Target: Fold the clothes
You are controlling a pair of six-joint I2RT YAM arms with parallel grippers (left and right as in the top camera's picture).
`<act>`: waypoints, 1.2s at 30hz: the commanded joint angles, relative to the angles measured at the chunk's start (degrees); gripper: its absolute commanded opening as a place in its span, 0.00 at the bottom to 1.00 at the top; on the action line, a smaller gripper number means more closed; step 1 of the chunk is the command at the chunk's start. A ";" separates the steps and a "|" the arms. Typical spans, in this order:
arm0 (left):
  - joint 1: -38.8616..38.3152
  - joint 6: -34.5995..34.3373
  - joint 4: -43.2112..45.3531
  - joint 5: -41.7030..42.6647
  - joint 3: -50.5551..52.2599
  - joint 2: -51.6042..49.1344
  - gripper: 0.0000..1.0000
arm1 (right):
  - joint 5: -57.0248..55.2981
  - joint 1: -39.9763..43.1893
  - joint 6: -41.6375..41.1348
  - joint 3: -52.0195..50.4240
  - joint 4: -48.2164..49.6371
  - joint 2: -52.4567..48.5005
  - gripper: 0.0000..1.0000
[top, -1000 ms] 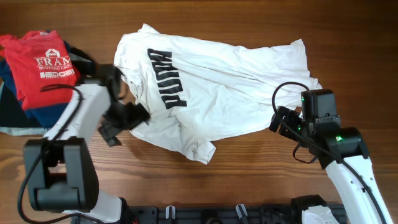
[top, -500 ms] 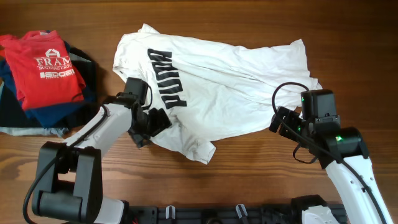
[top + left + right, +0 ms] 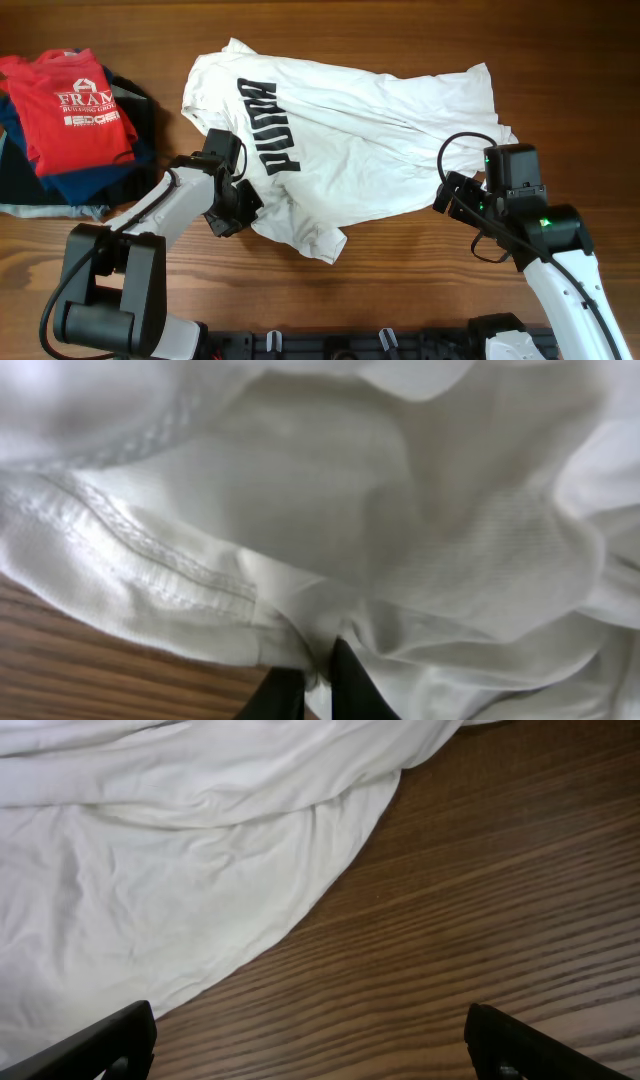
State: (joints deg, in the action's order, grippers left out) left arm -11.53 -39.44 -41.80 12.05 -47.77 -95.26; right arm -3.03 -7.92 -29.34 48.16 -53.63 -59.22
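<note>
A white T-shirt [image 3: 370, 120] with black lettering lies spread and rumpled across the middle and upper part of the overhead frame, on a wooden counter [image 3: 400, 285]. The lettering runs down the left-centre of the cloth. The shirt's lower edge bunches into a folded corner at lower centre.

The left hand [image 3: 240, 203] sits at the shirt's lower-left edge, left of centre in the overhead view, with its arm reaching up from the lower left corner. In the left wrist view its two dark fingertips [image 3: 352, 688] show at bottom centre. They are drawn narrow, pinching a fold of the white fabric just beside the stitched hem. A strip of bare wood shows at the lower left of that frame.

The right hand [image 3: 447, 195] is at the right of the overhead frame, well above the shirt's right edge. In the right wrist view its own fingertips [image 3: 105, 1040] stand at the two lower corners, spread wide and holding nothing. The cloth fills the upper left there, bare wood fills the lower right, and the shirt's curved edge runs diagonally between them.

At the upper left of the overhead frame a red shirt [image 3: 75, 100] with white print lies on top of dark blue garments [image 3: 80, 183], near the left arm and well apart from the right hand.
</note>
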 commanded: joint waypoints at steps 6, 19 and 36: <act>-0.37 -0.07 4.02 -2.73 2.71 -1.92 0.46 | 0.31 0.20 -0.66 0.31 -0.02 0.57 1.00; -0.37 0.17 9.01 -2.73 3.63 -1.92 0.04 | 0.33 0.20 -0.68 0.31 -0.04 0.57 1.00; 13.05 4.28 -9.53 -17.62 3.63 20.74 0.04 | -0.37 0.20 1.01 -0.13 3.32 -12.63 0.96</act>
State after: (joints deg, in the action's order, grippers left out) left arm -3.57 -36.05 -51.05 -0.89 -44.18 -76.47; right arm -3.05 -7.92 -29.32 48.14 -54.17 -66.08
